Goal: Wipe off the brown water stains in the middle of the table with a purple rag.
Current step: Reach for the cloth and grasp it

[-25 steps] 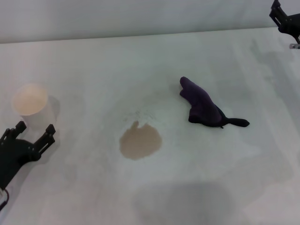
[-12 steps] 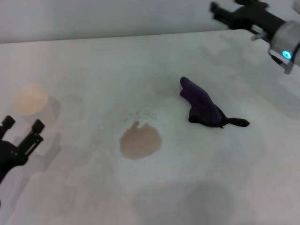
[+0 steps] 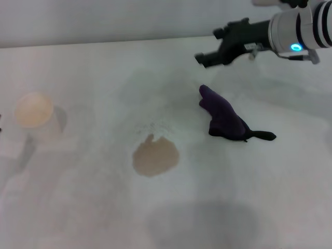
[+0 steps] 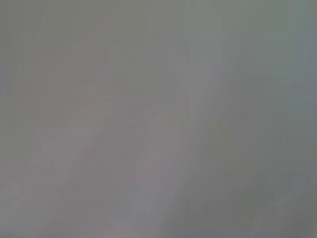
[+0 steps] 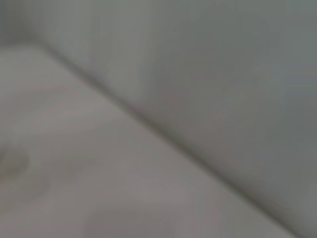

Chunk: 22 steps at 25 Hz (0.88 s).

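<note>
The purple rag [image 3: 224,116] lies crumpled on the white table [image 3: 93,207], right of centre, its thin dark tail pointing right. The brown water stain [image 3: 155,157] is a flat tan blotch in the middle, a short way left of and nearer than the rag. My right gripper [image 3: 209,45] reaches in from the upper right, open and empty, in the air just beyond the rag's far end. My left gripper is out of the head view. The wrist views show neither the rag nor the stain.
A white paper cup [image 3: 33,110] stands at the left side of the table. The table's far edge meets a pale wall [image 3: 104,21]. The right wrist view shows only the table edge and wall [image 5: 223,74].
My right arm has swung in from the far right corner to just beyond the rag. My left gripper has drawn back off the left edge, out of view. Rag and stain have not moved.
</note>
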Each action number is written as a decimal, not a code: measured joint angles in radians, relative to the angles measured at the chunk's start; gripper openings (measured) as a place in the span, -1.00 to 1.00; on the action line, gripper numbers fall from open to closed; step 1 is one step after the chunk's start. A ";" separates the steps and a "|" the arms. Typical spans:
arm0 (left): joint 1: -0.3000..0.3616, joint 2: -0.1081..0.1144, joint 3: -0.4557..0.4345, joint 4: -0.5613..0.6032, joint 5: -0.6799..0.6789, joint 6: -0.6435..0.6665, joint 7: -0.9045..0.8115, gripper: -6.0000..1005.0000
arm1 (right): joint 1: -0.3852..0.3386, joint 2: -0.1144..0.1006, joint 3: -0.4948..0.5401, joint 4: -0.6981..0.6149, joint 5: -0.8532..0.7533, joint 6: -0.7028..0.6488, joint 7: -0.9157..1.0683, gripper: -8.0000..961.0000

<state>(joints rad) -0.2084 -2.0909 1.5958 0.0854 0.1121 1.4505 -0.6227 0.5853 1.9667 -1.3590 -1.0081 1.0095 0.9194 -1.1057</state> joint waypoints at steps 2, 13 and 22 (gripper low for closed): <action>0.000 0.001 0.000 -0.001 -0.035 -0.002 0.001 0.77 | -0.032 0.027 0.000 -0.109 -0.172 0.055 0.099 0.77; 0.000 0.006 -0.001 -0.003 -0.188 -0.006 0.075 0.77 | -0.208 0.046 -0.049 -0.284 -0.290 0.163 0.231 0.76; -0.037 0.008 -0.001 -0.009 -0.253 -0.025 0.092 0.77 | -0.141 0.046 -0.034 -0.108 -0.213 0.158 0.240 0.75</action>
<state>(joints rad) -0.2457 -2.0831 1.5953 0.0759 -0.1406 1.4256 -0.5308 0.4439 2.0124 -1.3932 -1.1163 0.7966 1.0772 -0.8660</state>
